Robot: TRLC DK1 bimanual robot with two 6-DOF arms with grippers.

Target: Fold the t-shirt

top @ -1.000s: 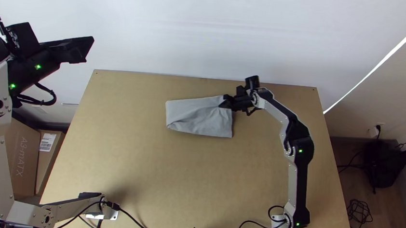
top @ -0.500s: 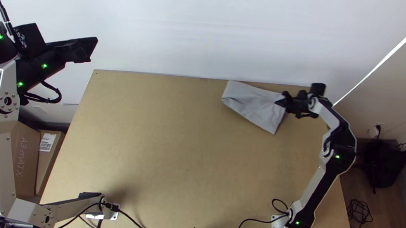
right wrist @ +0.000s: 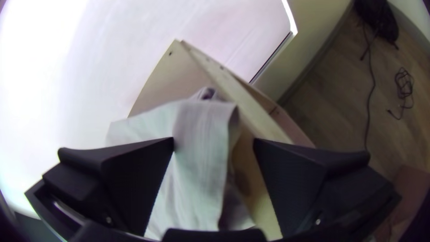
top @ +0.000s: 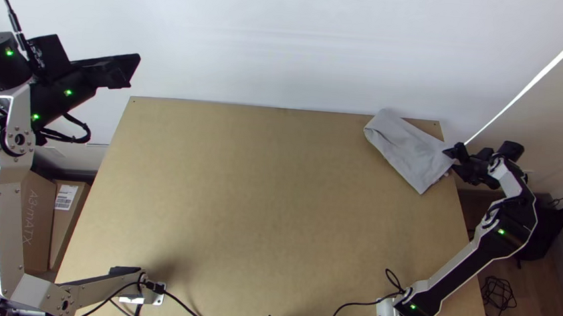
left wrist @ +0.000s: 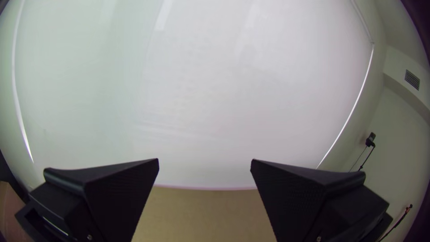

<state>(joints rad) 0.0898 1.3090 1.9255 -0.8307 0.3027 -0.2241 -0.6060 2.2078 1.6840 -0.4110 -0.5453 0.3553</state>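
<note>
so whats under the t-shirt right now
The wooden table shows beside the grey t-shirt and presumably runs on beneath it. The cloth hides part of the table's far edge, and anything else under it can't be seen.

Grey t-shirt (top: 408, 150), folded, at far right corner of table (top: 244, 209).

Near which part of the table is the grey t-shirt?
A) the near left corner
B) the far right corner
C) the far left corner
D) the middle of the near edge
B: in the top view, the grey t-shirt is by the far right corner of the table.
</note>
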